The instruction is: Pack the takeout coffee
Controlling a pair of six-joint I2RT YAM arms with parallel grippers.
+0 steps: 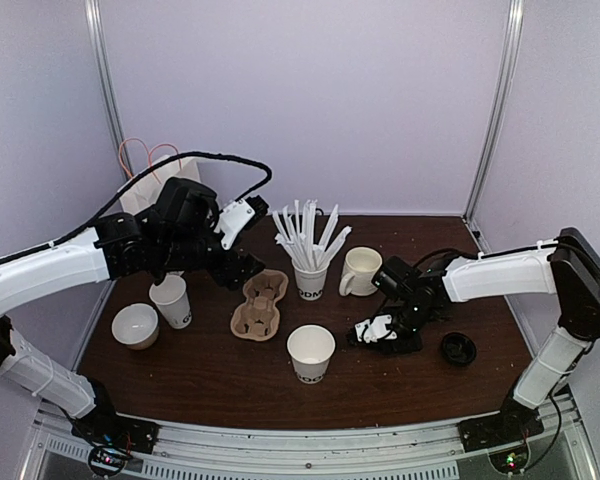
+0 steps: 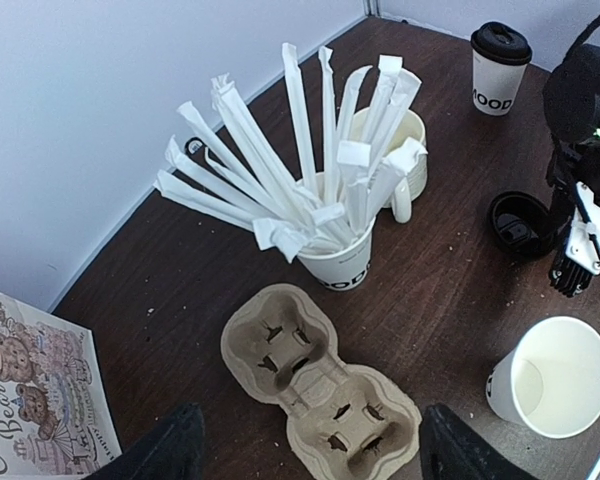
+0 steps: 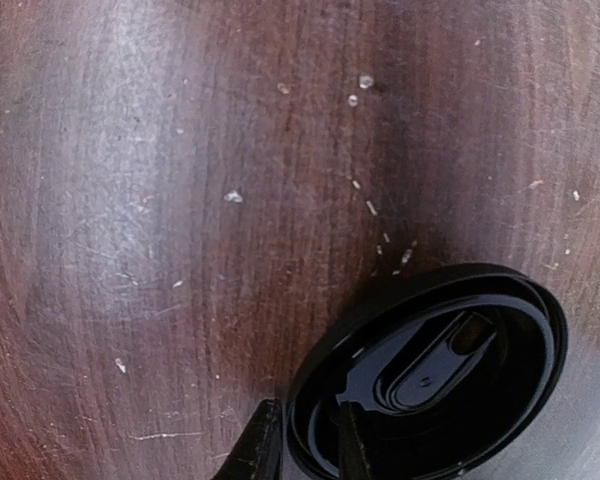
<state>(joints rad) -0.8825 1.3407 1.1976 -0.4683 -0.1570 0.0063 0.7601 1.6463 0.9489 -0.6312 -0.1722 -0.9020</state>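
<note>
An open white paper cup (image 1: 311,352) with black lettering stands at the front centre, also in the left wrist view (image 2: 552,376). A second open one (image 1: 170,301) stands by my left arm. A cup with its black lid on (image 2: 500,55) shows far off in the left wrist view. My right gripper (image 1: 382,331) (image 3: 305,442) is closing on the rim of an upturned black lid (image 3: 430,375) (image 2: 518,220) lying on the table. My left gripper (image 1: 238,272) is open and empty over the brown pulp cup carrier (image 1: 259,305) (image 2: 318,385).
The cup of white sticks (image 1: 309,268) and the cream mug (image 1: 360,271) stand behind the carrier. A white bowl (image 1: 135,325) sits front left. A paper bag (image 1: 156,182) stands at the back left. A black round lid (image 1: 458,348) shows right of my right gripper.
</note>
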